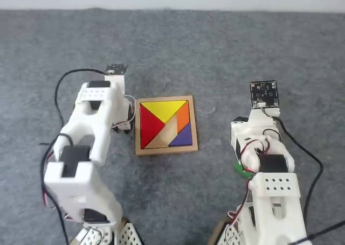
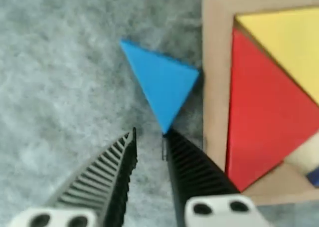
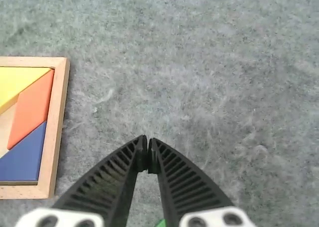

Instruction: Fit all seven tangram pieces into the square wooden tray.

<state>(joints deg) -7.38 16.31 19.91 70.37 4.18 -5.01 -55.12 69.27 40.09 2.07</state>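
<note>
One grey felt-like table surface (image 1: 226, 51) lies under everything. Two white arms stand on it: the left arm (image 1: 89, 132) leans beside the tray, and the right arm (image 1: 267, 164) stays well apart on the other side. Between them sits the square wooden tray (image 1: 166, 148), flat on the grey.

Inside the tray, a large yellow triangle (image 1: 163, 110) fills the far side and a large red triangle (image 1: 150, 127) fills the side nearest the left arm. An orange slanted piece (image 1: 184, 117) and a dark blue-violet triangle (image 1: 183, 137) lie along the opposite side. A pale wood-coloured patch (image 1: 164, 134) shows in the middle; whether it is a piece or bare floor cannot be told.

A light blue triangle (image 2: 162, 82) lies on the grey just outside the rim, next to the red triangle's side. The left gripper (image 2: 148, 137) hangs over it, its fingers slightly spread and holding nothing. One fingertip is at the triangle's nearest corner; contact cannot be told.

The right gripper (image 3: 147, 142) has its black ribbed fingers pressed together, empty.
</note>
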